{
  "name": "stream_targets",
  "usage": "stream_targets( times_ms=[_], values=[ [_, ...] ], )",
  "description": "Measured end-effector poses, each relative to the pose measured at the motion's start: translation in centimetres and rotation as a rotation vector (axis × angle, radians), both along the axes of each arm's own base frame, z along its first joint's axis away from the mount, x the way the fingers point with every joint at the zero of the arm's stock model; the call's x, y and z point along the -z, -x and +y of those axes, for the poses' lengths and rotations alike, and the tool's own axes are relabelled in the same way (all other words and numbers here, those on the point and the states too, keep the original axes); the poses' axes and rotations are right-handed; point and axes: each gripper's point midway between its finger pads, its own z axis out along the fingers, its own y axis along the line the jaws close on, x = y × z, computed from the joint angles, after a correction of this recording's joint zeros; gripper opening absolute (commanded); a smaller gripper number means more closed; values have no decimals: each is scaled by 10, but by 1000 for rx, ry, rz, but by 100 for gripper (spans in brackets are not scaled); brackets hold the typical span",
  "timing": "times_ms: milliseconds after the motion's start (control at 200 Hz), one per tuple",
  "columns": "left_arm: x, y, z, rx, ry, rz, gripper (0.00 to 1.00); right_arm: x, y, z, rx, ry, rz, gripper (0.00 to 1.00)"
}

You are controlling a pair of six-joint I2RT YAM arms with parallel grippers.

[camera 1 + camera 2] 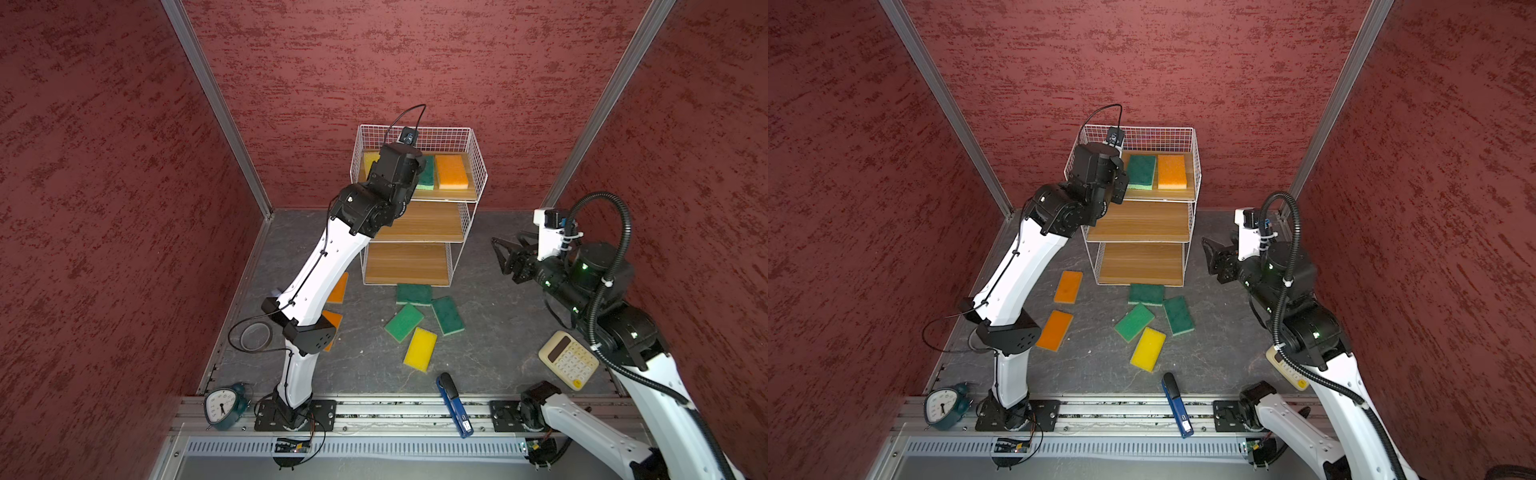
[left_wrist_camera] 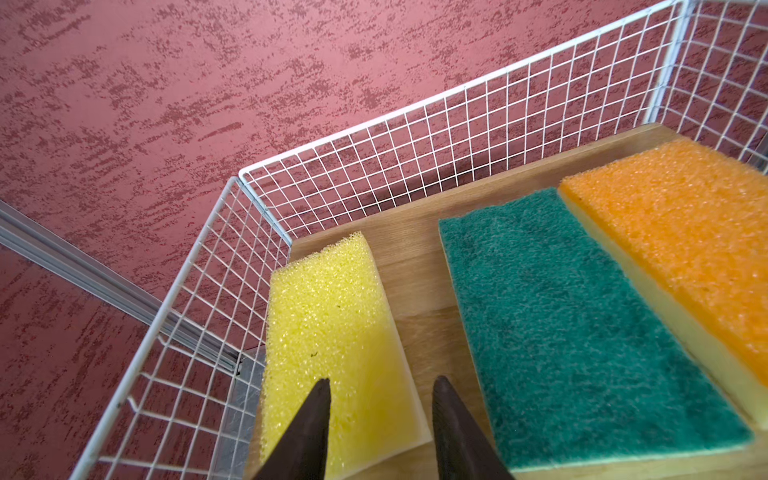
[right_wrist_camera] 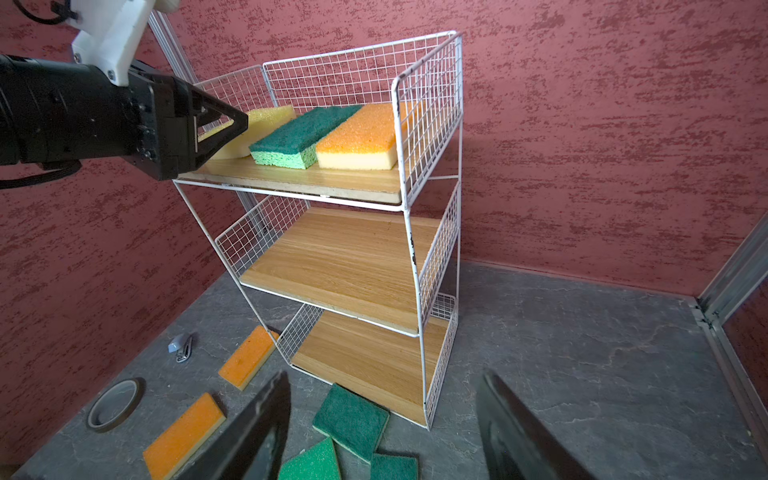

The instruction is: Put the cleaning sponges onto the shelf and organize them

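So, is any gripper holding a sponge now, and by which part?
Apparently nothing is held. The left gripper stands open over the yellow sponge lying on the shelf; the right gripper is empty.

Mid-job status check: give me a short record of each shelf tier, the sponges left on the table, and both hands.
Shelf top tier: yellow sponge, green sponge, orange sponge, flat, side by side
Middle tier: bare
Bottom tier: bare
Loose orange sponges: two, on the table
Loose green sponges: three, in front of the shelf
Loose yellow sponge: one, near the green ones
Left hand: open, tips over the yellow sponge's front end
Right hand: open, empty, raised beside the shelf
Not yet shelved: six
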Motion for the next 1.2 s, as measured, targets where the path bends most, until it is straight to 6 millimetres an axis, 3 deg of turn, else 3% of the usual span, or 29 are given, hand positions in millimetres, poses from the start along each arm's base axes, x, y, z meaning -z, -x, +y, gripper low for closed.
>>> stream_targets(
  times_ms=[721,972,1202],
  values=[
    [9,-3,13,-32,-24,34,41,5,-4,2,-1,7,17,71],
    [11,-1,5,8,7,46,42,4,-3,2,0,4,17,71],
    [-1,11,-14,73,33,18,46,4,-2,1,0,3,15,71]
  ],
)
